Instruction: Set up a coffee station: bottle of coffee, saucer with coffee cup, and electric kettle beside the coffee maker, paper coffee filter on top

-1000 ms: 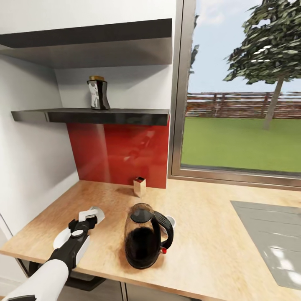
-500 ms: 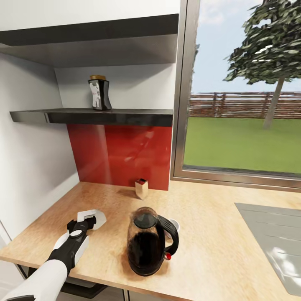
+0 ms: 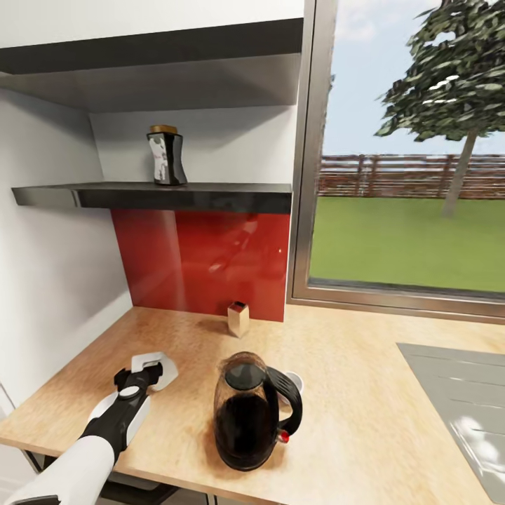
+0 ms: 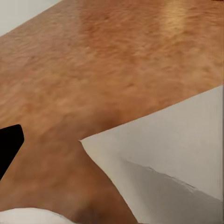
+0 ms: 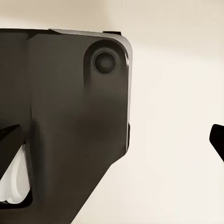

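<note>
Left gripper (image 3: pixel 149 367) open at thin paper coffee filter (image 3: pixel 158 369) (pointed corner) — over wood-grain countertop (image 3: pixel 365 393).

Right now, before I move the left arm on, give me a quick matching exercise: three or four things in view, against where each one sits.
1. yellow-capped dark coffee jar
2. rounded glass kettle with black lid
3. pale folded paper filter
4. small tan box with dark top

A. at the left claw
B. on the dark wall shelf
C. by the red backsplash
D. near the wooden countertop's front edge

Pairs: 1-B, 2-D, 3-A, 4-C
</note>
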